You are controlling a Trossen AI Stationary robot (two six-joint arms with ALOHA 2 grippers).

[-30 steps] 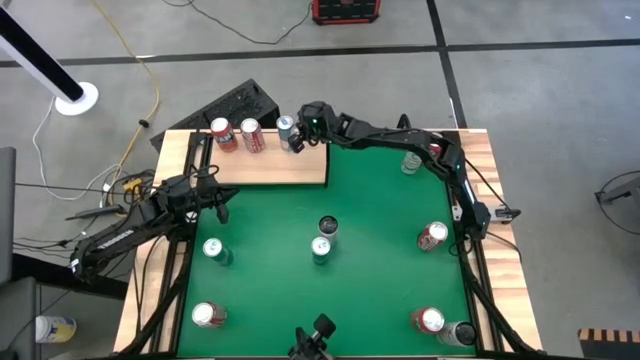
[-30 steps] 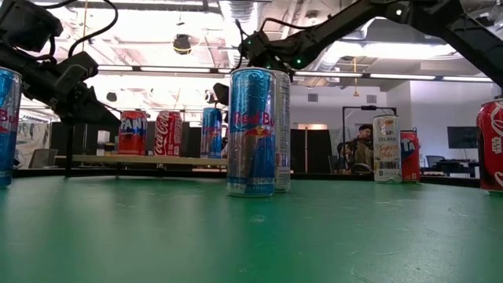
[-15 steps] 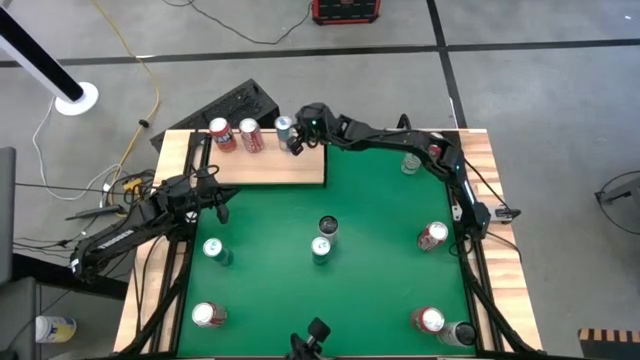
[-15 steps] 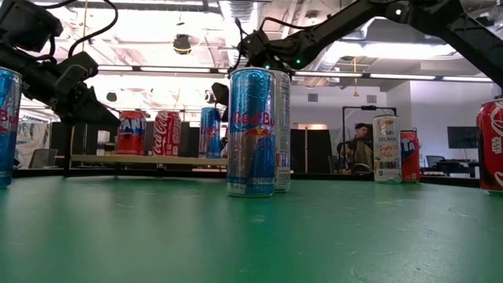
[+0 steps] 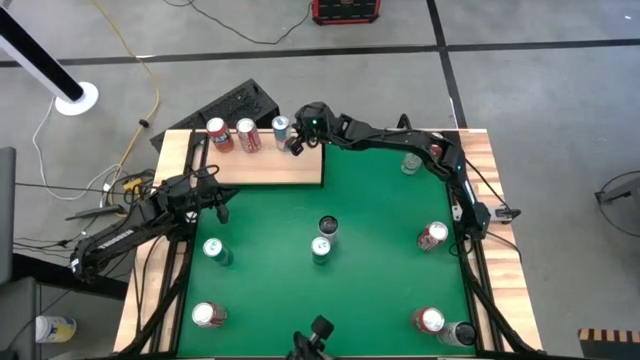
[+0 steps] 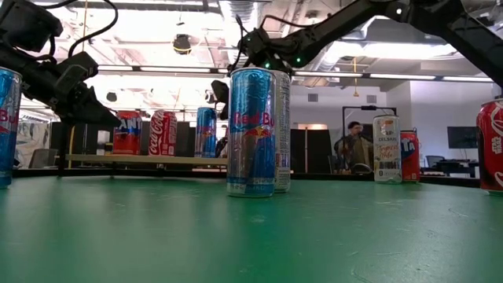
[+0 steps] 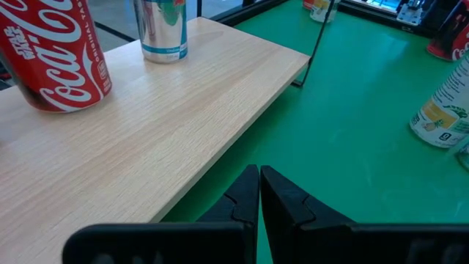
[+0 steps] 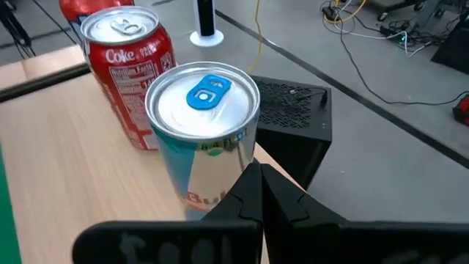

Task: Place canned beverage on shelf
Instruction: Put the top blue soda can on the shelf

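The pale-wood shelf stands at the table's far left. On it a blue-and-silver can stands upright on its base, beside a red Coca-Cola can and a Fanta can. My right gripper is shut, its tips at the blue-and-silver can's side. My left gripper is shut and holds nothing; it waits over the green felt just off the shelf's near edge. My right gripper has its shut fingertips against the blue-and-silver can's side wall, on the side facing the table's right, below the rim. The fingers come from the table's right, slanting a little downward. The can stands upright on the shelf.
Several more cans stand on the green felt: two close together at the middle, two at the left, and others along the right side. A black box sits just behind the shelf.
The shelf and its three cans have slid a little toward the table's left edge, all cans staying upright. My right gripper has followed the blue-and-silver can that way, staying shut.
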